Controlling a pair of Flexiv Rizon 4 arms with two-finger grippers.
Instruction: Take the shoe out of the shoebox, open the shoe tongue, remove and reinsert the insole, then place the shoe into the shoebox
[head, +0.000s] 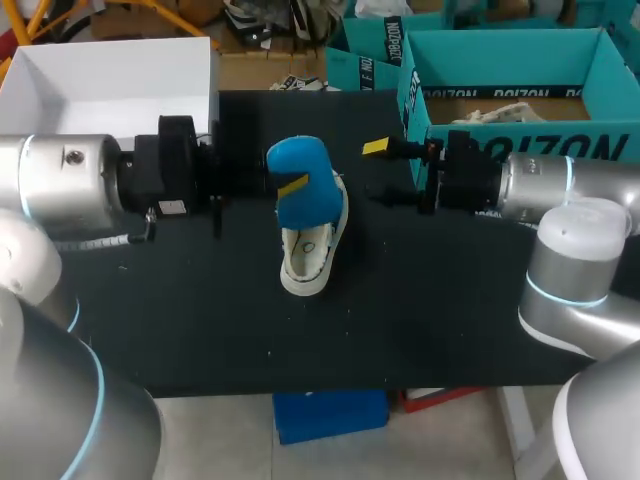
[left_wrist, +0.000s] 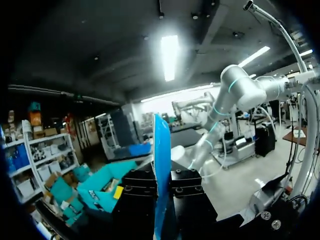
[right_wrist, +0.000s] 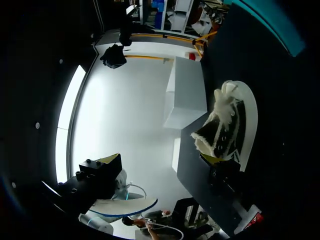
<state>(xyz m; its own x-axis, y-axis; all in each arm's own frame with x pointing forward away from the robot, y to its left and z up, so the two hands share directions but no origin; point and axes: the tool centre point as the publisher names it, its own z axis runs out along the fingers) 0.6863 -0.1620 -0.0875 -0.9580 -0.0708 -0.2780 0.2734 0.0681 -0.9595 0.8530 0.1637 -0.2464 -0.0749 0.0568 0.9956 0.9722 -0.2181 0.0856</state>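
The shoe (head: 312, 245) is seen lying mid-table, out of the white box (head: 110, 80), with the blue insole (head: 300, 165) pinched above it by the left gripper (left_wrist: 161, 190). The right gripper (head: 378, 172) is spread wide, empty, beside the shoe. Reinsertion is judged next: the insole must be lowered in while the shoe is steadied. No writing can be made out on either.

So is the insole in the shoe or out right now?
Out. The left gripper is shut on the blue insole, holding it apart from the shoe.
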